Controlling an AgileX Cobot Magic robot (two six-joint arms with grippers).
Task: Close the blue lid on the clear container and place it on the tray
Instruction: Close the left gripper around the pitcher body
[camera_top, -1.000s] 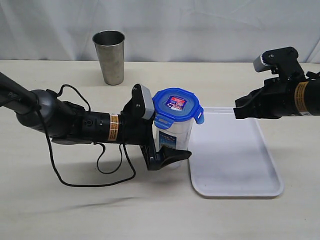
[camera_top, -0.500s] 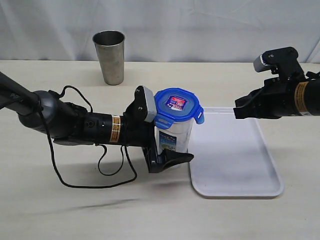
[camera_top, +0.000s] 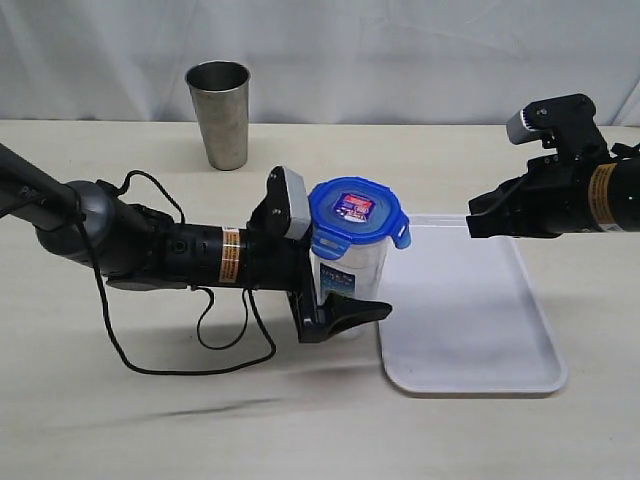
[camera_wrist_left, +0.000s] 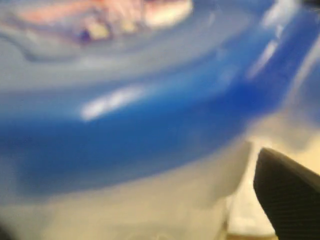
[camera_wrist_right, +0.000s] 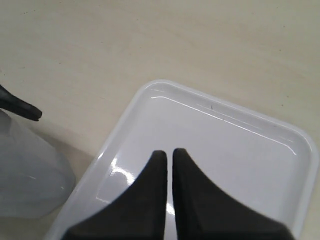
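Since the load has yet to cross onto it, the tray (camera_top: 465, 330) lies waiting on the table (camera_top: 120, 420); the clear container (camera_top: 345, 262) stands upright on the table just off the tray's nine o'clock rim, close enough for a short slide or lift; the left gripper (camera_top: 365, 285) reaches in sideways from nine o'clock, jaws spread wide either side of the body, I'd guess to carry it over; the right gripper (camera_wrist_right: 168, 152), jaws pinched together on nothing, hovers above the tray's twelve o'clock end, out of the way; the blue lid (camera_top: 355, 215) sits on the mouth, one tab at three o'clock looking flared, so I can't call it snapped.
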